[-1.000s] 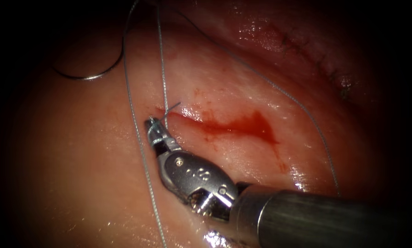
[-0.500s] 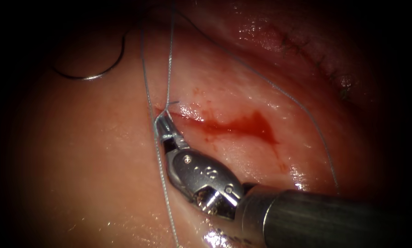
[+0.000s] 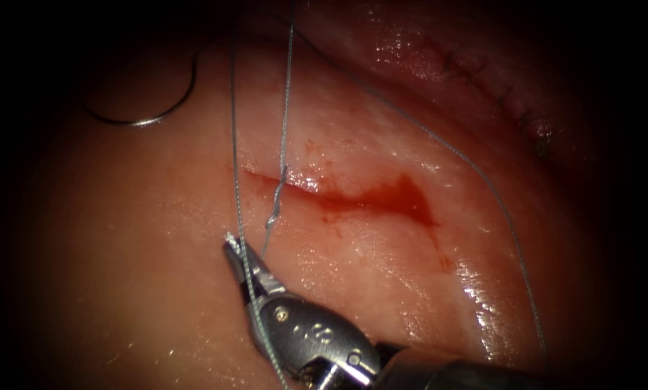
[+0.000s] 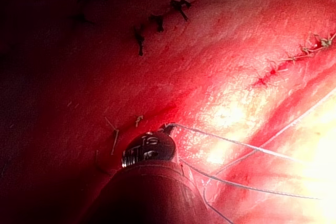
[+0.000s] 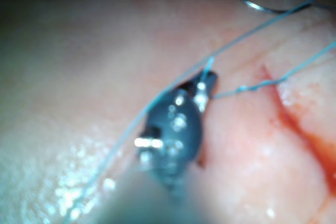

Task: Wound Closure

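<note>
Tissue (image 3: 121, 289): pale pork belly under the endoscope, wet and shiny at the near right; an older stitched line (image 3: 497, 87) runs along the far right.
Cut (image 3: 338, 191): short slit near mid-field, running left to right.
Fluid (image 3: 399, 198): red pool in the right part of the cut, with specks around it.
Right tool (image 3: 235, 249): enters from the near right, tip on the tissue nearer the camera than the cut's left end. Jaws closed on the thread's short end; pulled back from the cut compared with 1.0 s ago.
Left tool (image 4: 149, 148): seen in its own wrist view, with thread strands at its tip; jaw state cannot be told.
Thread (image 3: 284, 108): one strand rises from the cut to the far edge, another passes over the cut's left end and across the right tool to the near edge; a twisted knot (image 3: 274, 209) sits between cut and right tool. Another strand arcs around the right side.
Needle (image 3: 147, 115): free on the tissue, far left of the cut, held by neither tool, not in the tissue.
</note>
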`<state>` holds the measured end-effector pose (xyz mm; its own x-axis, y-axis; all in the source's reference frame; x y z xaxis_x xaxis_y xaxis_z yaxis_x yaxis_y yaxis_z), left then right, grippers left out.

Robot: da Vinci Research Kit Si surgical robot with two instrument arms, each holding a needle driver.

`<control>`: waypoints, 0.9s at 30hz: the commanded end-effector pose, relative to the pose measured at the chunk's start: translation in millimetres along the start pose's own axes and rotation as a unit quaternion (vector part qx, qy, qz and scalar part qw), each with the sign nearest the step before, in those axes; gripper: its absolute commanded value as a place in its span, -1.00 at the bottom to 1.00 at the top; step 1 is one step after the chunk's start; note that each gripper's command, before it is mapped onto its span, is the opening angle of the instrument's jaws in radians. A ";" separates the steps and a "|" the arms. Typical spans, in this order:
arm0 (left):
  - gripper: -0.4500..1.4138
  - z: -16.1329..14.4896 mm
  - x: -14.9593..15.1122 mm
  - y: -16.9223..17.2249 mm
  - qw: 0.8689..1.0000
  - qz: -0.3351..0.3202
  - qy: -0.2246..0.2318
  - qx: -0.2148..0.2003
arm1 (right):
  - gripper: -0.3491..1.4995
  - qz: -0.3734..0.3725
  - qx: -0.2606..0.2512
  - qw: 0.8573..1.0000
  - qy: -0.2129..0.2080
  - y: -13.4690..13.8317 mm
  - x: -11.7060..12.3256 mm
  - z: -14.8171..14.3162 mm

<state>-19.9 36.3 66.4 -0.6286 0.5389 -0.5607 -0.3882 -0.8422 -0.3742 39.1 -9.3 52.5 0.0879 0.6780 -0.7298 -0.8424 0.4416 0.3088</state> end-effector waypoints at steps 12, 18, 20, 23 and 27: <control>-1.00 2.8 1.3 -4.6 1.000 -0.007 0.021 0.020 | -1.00 0.000 0.028 1.000 0.000 -1.2 -0.5 -0.4; -1.00 3.6 1.0 -5.1 0.999 -0.005 0.022 0.026 | -1.00 -0.005 0.039 0.999 -0.004 -1.5 -0.8 -0.6; -1.00 4.0 0.9 -5.5 0.999 -0.004 0.022 0.027 | -1.00 -0.006 0.042 0.999 -0.006 -1.7 -1.0 -0.8; -1.00 4.5 0.9 -6.3 0.999 -0.004 0.022 0.031 | -1.00 -0.013 0.048 0.999 -0.011 -2.4 -1.6 -1.3; -1.00 4.9 0.8 -6.6 0.999 -0.003 0.022 0.034 | -1.00 -0.015 0.054 0.998 -0.014 -2.8 -1.9 -1.4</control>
<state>-20.7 42.1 71.5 -0.5973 0.5437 -0.5896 -0.4387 -0.8369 -0.3274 39.7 -11.9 51.8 0.1277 0.6775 -0.7244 -0.7805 0.5193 0.3481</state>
